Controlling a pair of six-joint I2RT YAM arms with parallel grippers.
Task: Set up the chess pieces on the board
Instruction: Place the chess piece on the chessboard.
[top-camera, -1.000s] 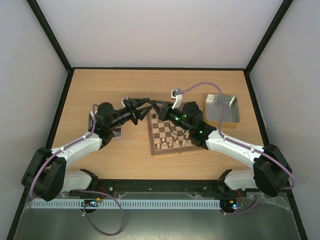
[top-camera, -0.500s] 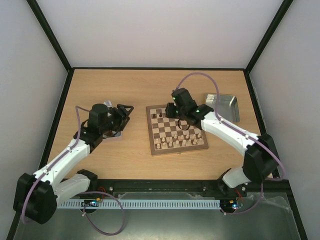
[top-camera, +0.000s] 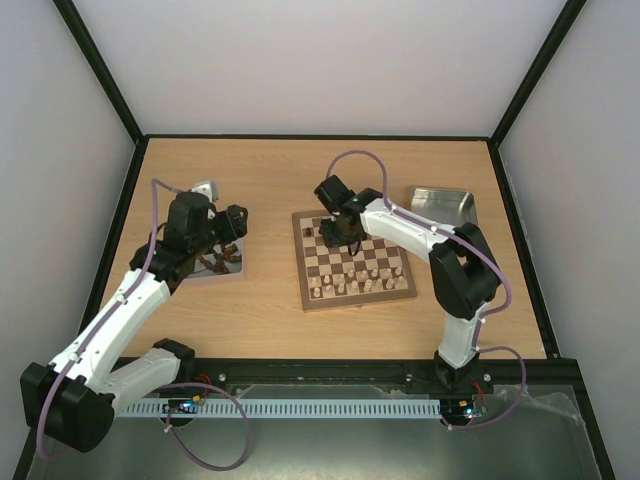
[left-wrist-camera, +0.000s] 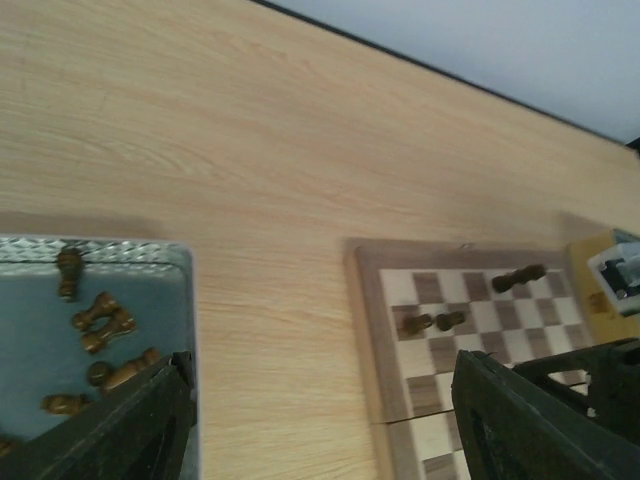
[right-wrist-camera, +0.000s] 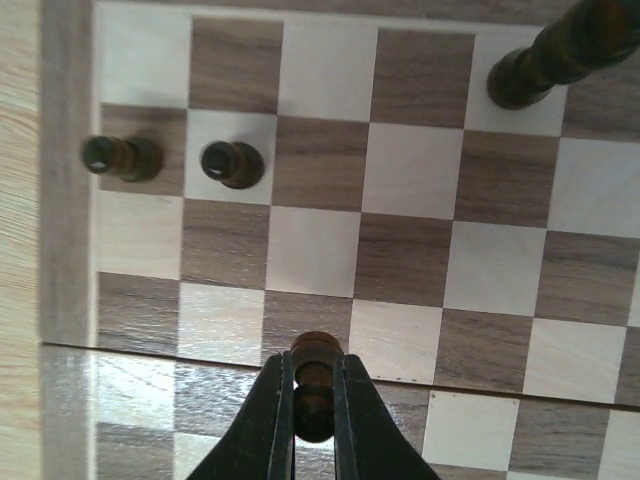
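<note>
While the right arm holds a pawn over the board, the stock stands as follows.

Metal tray (left-wrist-camera: 120, 250), near the left edge of the table (top-camera: 270, 180): several dark brown chess pieces (left-wrist-camera: 100, 320) lying on their sides, long axes pointing different ways.

Left gripper (left-wrist-camera: 320, 400): jaws wide apart, empty, hovering at the tray's board-side rim. The loose pieces lie under and beyond its left finger. This arm is much the nearer to them.

Board (top-camera: 360, 302), mid-table: two dark pawns (right-wrist-camera: 232, 163) upright, side by side, in the second rank from the far edge, starting at the left file. A taller dark piece (right-wrist-camera: 555, 50) is on the edge rank. Pale pieces (top-camera: 345, 285) fill the near side.

Right gripper (right-wrist-camera: 313, 365): fingers clamped on a dark pawn (right-wrist-camera: 315, 350), held upright. It appears to be above the third file. The free square beside the two set pawns seems to lie straight ahead of the fingertips, towards the far edge. Judged next: a short advance along that file, then a lowering.

Second metal tray (top-camera: 445, 205): towards the table's right edge, well apart from both grippers.
</note>
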